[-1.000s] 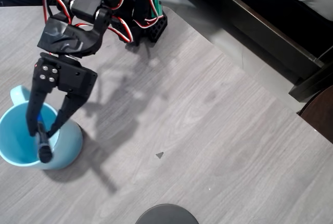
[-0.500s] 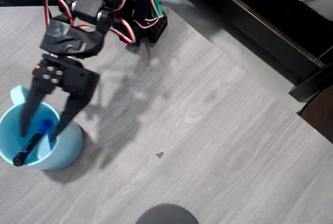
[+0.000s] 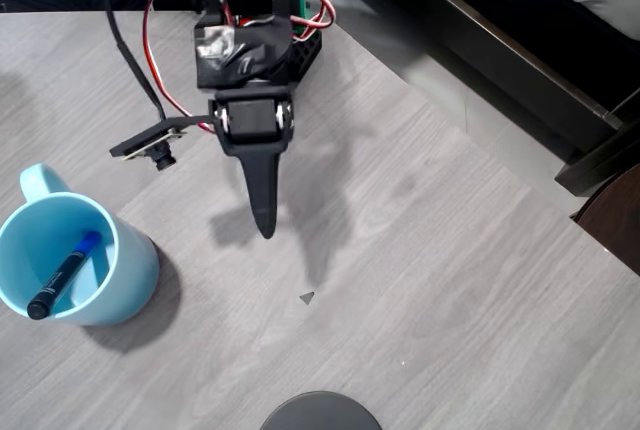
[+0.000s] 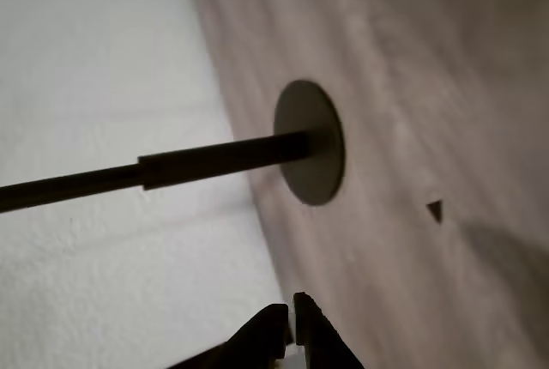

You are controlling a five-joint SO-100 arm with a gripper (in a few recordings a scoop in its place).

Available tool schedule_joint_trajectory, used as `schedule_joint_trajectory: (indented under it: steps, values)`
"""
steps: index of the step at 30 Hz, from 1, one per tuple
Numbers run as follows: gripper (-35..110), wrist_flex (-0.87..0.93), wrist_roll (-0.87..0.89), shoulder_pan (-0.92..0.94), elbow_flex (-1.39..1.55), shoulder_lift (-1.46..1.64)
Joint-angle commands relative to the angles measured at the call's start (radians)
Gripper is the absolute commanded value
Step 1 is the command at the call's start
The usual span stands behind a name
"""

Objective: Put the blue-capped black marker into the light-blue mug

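Your gripper (image 3: 264,225) hangs empty over the table's (image 3: 450,280) middle, fingers pressed together, and the light-blue mug (image 3: 120,285) sits well off to its right. Inside it, the blue-capped black marker (image 3: 62,275) leans diagonally, blue cap deep, black end on the far-right rim.

The light-blue mug (image 3: 75,262), pale blue inside and out, holds the blue-capped black marker (image 3: 62,276), whose barrel is black and cap bright blue. The black gripper (image 3: 264,222), well to the mug's left, trails red and white wires (image 3: 160,70). Under it lies the grey wood-grain table (image 3: 430,280), with a dark grey disc (image 4: 310,142) on a black rod ahead of the fingertips.
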Motion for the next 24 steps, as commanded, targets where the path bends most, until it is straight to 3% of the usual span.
schedule_joint_trajectory:
  steps: [1,7,24]
  values:
    - [0,0.032,-0.057,0.000,0.083,0.118]
    - [0,0.152,-0.140,0.003,0.311,0.474]
    - [0,0.373,-0.112,0.060,0.364,0.472]
